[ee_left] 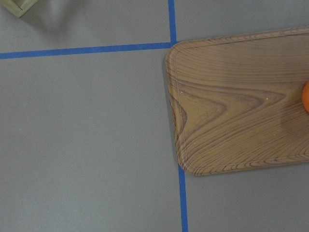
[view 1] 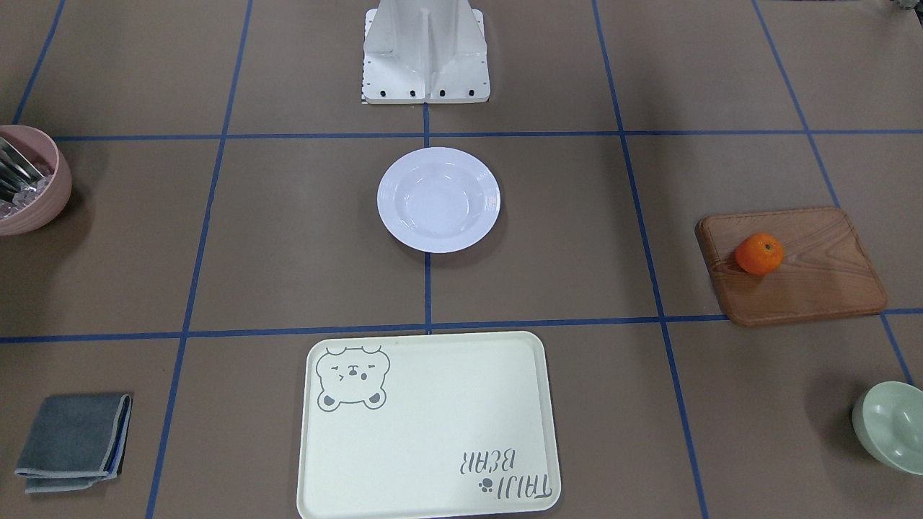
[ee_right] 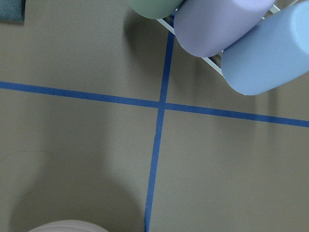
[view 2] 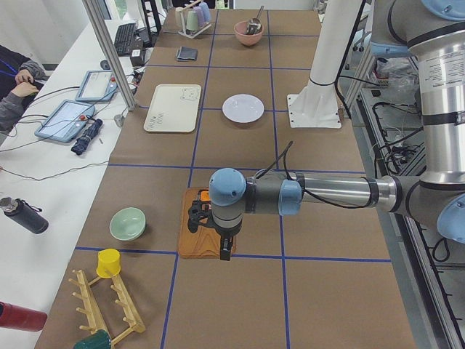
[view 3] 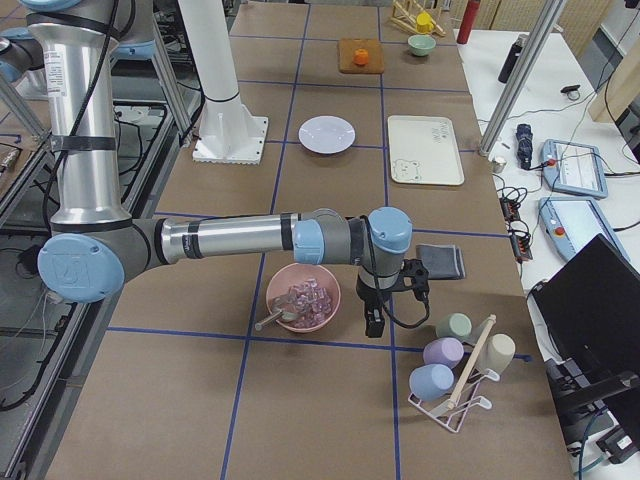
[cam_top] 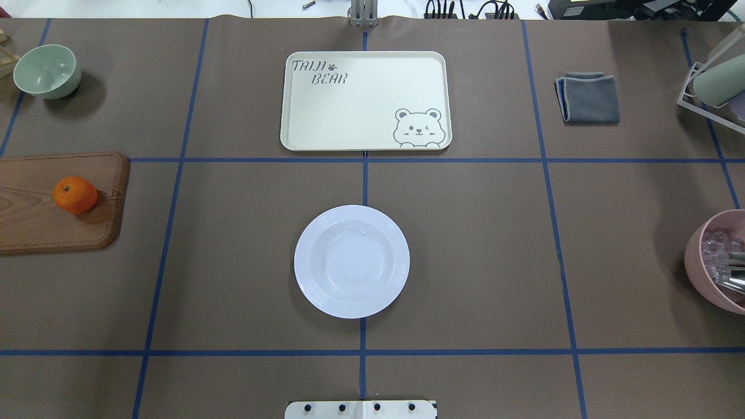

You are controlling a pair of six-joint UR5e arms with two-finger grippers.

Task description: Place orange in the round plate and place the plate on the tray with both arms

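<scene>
On the brown table (cam_top: 233,262) you had the left tool (view 2: 225,249) above the wooden board (cam_top: 35,215), with the orange (cam_top: 75,195) on the board just beside it and the right tool (view 3: 372,323) well apart; both tools were open.

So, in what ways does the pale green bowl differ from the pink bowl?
The pale green bowl is empty, while the pink bowl holds clear cube-like pieces and a metal utensil. The pale green bowl stands at the table's end on the robot's left, near the wooden board; the pink bowl stands at the opposite end. Both are round, and both stand upright on the table.
</scene>
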